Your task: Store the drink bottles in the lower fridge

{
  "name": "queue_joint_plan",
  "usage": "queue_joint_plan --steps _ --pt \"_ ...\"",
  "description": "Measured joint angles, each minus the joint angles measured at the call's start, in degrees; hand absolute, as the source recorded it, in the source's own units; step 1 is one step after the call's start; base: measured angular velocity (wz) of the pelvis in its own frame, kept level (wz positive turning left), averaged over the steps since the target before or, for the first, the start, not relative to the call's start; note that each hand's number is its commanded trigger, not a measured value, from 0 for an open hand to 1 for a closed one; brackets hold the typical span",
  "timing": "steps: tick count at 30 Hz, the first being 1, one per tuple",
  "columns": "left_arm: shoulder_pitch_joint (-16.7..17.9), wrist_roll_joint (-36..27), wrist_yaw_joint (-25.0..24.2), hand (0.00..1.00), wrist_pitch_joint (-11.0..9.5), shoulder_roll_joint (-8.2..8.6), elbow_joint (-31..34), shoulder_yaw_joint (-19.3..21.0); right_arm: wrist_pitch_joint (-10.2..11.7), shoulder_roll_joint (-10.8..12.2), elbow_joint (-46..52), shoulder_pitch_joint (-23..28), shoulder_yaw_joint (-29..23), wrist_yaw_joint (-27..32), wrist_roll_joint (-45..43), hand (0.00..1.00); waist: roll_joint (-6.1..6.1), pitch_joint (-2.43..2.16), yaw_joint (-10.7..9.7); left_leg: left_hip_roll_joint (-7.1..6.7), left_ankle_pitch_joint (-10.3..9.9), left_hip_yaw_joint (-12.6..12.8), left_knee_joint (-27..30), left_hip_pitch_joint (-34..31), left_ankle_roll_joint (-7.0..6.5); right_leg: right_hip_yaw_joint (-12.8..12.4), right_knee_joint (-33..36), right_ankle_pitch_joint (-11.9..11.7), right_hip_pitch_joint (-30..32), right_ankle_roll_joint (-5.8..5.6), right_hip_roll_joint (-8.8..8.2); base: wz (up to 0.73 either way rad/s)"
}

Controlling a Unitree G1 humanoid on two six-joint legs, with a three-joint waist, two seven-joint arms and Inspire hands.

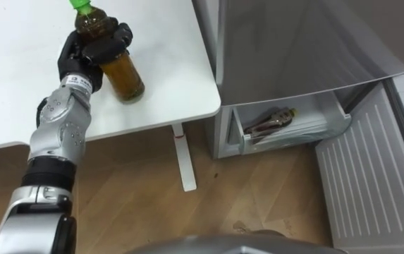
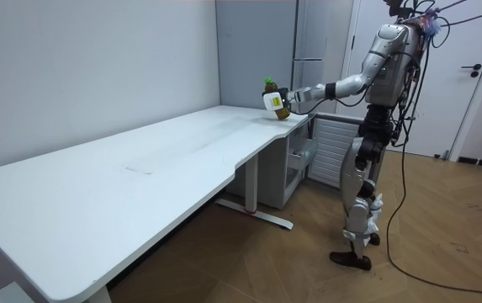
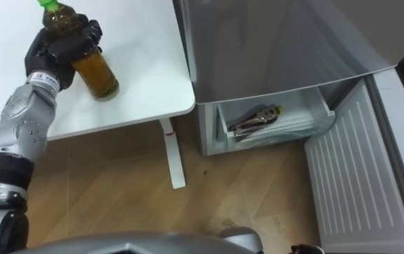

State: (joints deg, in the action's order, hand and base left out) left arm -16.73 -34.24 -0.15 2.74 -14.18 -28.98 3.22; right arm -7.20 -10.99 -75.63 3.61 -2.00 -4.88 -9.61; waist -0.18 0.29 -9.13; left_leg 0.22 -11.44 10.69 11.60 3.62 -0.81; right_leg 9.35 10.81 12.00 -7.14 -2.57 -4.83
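Left eye view: a green-capped bottle of brown tea (image 1: 120, 74) is seen at 11 o'clock, near the corner of the white desk (image 1: 177, 67), tilted with its cap toward 11 o'clock. It is clasped by the left hand (image 1: 92, 53), whose dark fingers are wrapped around its upper half. Whether its base is touching the desk cannot be told. The lower fridge drawer (image 1: 307, 132) is open at about 4 o'clock from the bottle, below the grey fridge body (image 1: 293, 42). A second bottle (image 1: 271, 121) is lying in it, and the lower door (image 1: 371, 176) is swung out at 4 o'clock. A firm hold is judged necessary. The bottle is best lifted clear of the desk edge before being swung toward the drawer, then lowered and laid beside the second bottle, not dropped on it.
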Motion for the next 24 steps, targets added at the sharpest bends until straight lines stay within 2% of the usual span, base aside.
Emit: queue_joint_plan --steps 3,5,9,12,15,17,21,24 --pt "0.0 0.0 0.0 1.00 0.2 0.00 0.3 0.0 -0.1 0.0 0.2 -0.2 0.2 -0.1 0.1 0.00 0.07 -0.01 0.0 0.05 0.0 0.1 0.2 -0.2 0.00 0.0 0.0 0.0 0.5 0.00 0.00 0.00" --pt "0.0 0.0 0.0 1.00 1.8 0.18 3.0 -0.1 -0.4 0.0 0.2 -1.0 0.7 -0.1 0.1 0.00 0.15 -0.05 -0.1 0.04 0.0 0.0 0.3 -1.6 -0.01 0.1 0.0 0.0 1.3 0.03 0.00 0.04" --pt "0.0 0.1 -0.4 1.00 2.2 0.24 7.5 -1.4 -0.3 0.1 0.2 -2.0 0.7 -0.3 0.0 0.00 0.21 -0.03 0.1 0.06 0.0 -0.1 0.7 -2.1 -0.01 0.2 0.0 0.0 1.5 0.04 0.00 0.01" --pt "0.0 0.3 -0.7 1.00 2.2 0.26 13.0 -4.3 -0.1 0.0 0.2 -2.5 0.8 -0.3 0.1 0.00 0.38 0.05 0.2 -0.01 0.0 -0.5 1.0 -2.1 -0.01 0.3 -0.2 0.0 1.1 0.03 -0.02 0.07" --pt "0.1 0.8 -3.2 1.00 2.2 0.36 17.0 -6.9 0.1 -0.3 0.7 -2.6 1.9 -0.2 0.3 0.00 0.98 0.24 0.5 -0.02 0.0 -0.7 1.2 -1.9 -0.01 0.5 -0.2 0.0 0.7 0.03 -0.02 0.04" --pt "0.2 0.7 -4.1 1.00 2.2 1.22 19.4 -8.9 0.2 -0.8 1.6 -2.7 4.0 0.0 1.3 0.00 1.46 0.50 0.7 -0.04 0.0 -1.2 1.2 -2.0 -0.01 0.7 -0.3 0.0 0.7 0.03 -0.02 0.03" --pt "0.2 1.2 -6.9 1.00 2.3 3.93 23.0 -12.8 0.2 -1.0 2.7 -3.6 6.0 0.1 2.6 0.00 1.52 0.51 1.8 -0.01 0.0 -1.5 1.4 -2.5 0.00 1.0 -0.2 0.0 1.1 0.03 0.02 0.03" --pt "0.2 1.2 -9.6 1.00 2.2 4.73 24.3 -13.6 0.2 -1.1 3.4 -4.1 7.7 0.6 2.9 0.00 1.49 0.51 2.0 0.03 0.0 -1.4 1.8 -3.0 0.00 1.0 0.0 0.0 1.4 0.03 0.01 0.00"
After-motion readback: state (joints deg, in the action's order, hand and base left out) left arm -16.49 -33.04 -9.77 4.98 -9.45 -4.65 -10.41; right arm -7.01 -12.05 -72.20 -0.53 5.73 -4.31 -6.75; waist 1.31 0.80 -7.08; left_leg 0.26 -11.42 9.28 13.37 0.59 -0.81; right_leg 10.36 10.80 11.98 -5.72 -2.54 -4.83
